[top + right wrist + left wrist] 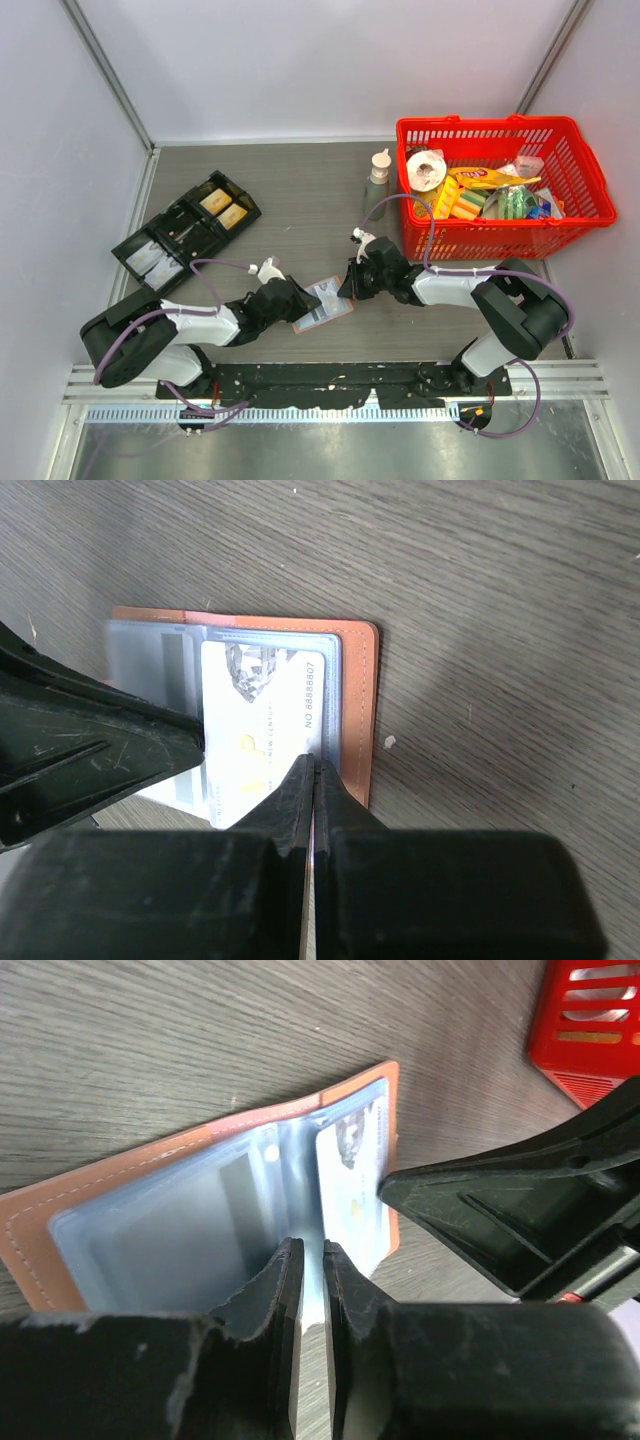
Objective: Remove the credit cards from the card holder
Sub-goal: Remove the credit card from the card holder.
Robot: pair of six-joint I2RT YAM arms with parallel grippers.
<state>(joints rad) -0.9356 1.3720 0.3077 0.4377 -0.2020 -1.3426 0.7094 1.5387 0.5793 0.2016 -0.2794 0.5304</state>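
Tan holder (322,305) open on bench (300,190) | left hand (312,1252) at card's inner edge | right hand (312,762) holds holder's right edge | risk: thin grip slips, holder drags

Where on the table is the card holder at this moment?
In the top view, the card holder lies open near the table's front centre, between the left hand and the right hand, left of the red basket.

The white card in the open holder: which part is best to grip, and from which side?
Grip the card by its long inner edge, by the fold, coming from the left end effector side: it lies flat in a clear sleeve, and only that edge seems exposed.
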